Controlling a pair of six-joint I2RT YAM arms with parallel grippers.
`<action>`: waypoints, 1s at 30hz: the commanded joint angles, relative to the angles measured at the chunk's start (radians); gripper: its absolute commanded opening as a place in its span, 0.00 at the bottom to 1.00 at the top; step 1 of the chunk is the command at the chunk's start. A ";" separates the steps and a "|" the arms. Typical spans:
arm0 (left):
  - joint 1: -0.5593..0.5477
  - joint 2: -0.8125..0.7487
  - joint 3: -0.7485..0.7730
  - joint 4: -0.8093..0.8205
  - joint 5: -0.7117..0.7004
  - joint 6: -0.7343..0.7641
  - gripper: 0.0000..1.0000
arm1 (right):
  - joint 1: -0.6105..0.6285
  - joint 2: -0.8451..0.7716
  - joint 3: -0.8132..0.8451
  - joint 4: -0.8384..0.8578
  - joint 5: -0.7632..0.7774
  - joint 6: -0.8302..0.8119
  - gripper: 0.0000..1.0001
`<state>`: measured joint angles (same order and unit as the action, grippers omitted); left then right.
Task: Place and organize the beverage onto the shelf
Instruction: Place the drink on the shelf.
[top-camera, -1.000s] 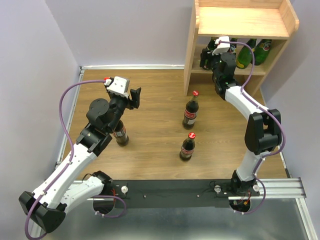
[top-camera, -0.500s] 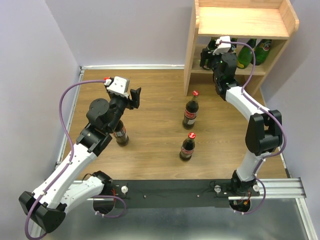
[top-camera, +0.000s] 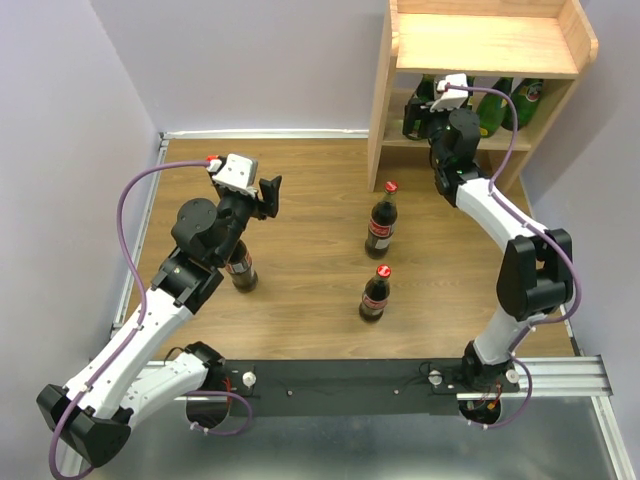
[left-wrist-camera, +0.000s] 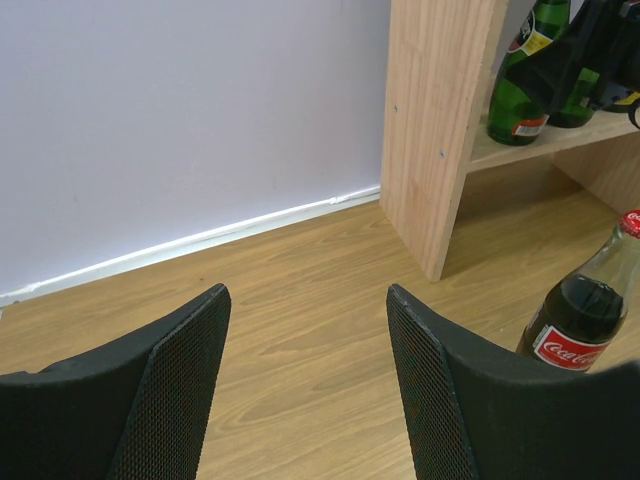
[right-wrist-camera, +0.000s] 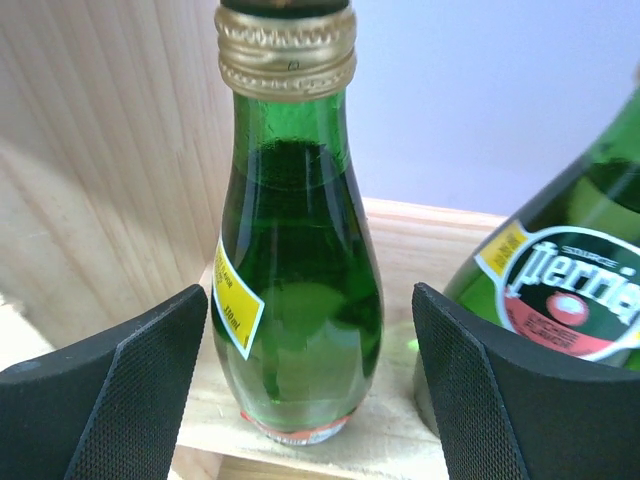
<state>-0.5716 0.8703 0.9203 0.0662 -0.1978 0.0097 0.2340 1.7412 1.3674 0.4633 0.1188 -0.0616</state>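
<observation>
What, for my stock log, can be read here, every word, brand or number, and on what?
"Coca-Cola": red label of the cola bottle.
"SOURCE", "perrier": label of the right green bottle.
"330ml": yellow tag of the middle green bottle.
The rest: too small to read.

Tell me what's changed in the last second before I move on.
The right arm shifted slightly rightward; the right hand stands open around a green bottle on the shelf's lower tier. The left hand and three cola bottles stayed put.
</observation>
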 joint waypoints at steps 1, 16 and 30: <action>-0.004 -0.013 -0.012 0.014 -0.005 -0.007 0.72 | -0.005 -0.058 -0.037 0.043 0.015 -0.010 0.89; -0.004 -0.014 -0.012 0.014 0.003 -0.007 0.72 | -0.007 -0.163 -0.128 0.048 -0.011 -0.014 0.89; -0.004 -0.004 0.048 0.006 0.148 -0.043 0.72 | -0.007 -0.405 -0.215 -0.189 -0.114 -0.055 0.89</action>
<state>-0.5716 0.8696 0.9199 0.0654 -0.1596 -0.0013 0.2340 1.4387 1.1683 0.4393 0.0849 -0.0734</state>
